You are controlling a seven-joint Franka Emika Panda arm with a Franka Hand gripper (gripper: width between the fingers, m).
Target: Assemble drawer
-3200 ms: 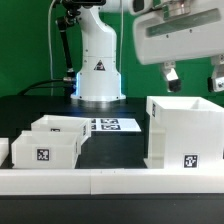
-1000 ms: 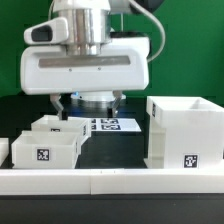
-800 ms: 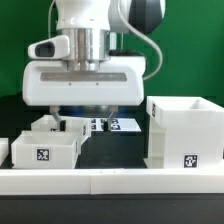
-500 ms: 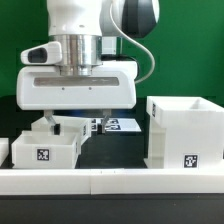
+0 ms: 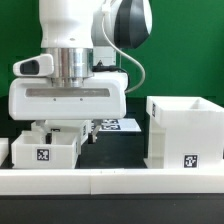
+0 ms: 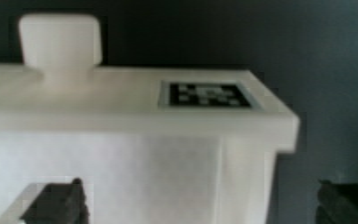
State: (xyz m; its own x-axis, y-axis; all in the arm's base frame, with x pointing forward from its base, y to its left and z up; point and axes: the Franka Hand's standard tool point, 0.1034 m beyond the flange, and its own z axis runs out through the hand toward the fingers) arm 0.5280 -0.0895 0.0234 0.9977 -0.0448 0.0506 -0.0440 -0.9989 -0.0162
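The tall white casing (image 5: pixel 185 130) stands at the exterior view's right with a tag on its front. A shallow white tray (image 5: pixel 44 150) with a tag sits at the front left. A second tray (image 5: pixel 52 127) lies just behind it, mostly hidden by my hand. My gripper (image 5: pixel 65 131) hangs low over the front tray. In the wrist view the tray (image 6: pixel 140 140) fills the picture, with its tag (image 6: pixel 208 95) and a stubby knob (image 6: pixel 60 40). My gripper (image 6: pixel 202 200) is open, with one dark finger on each side of the tray's end.
The marker board (image 5: pixel 118 124) lies flat between the trays and the casing, partly hidden by my hand. Low white border rails (image 5: pixel 110 180) run along the front edge. The table is black, with a green wall behind.
My hand has swung from the upper right to the left. It has dropped steadily until it sits at the front tray. The parts have not moved.
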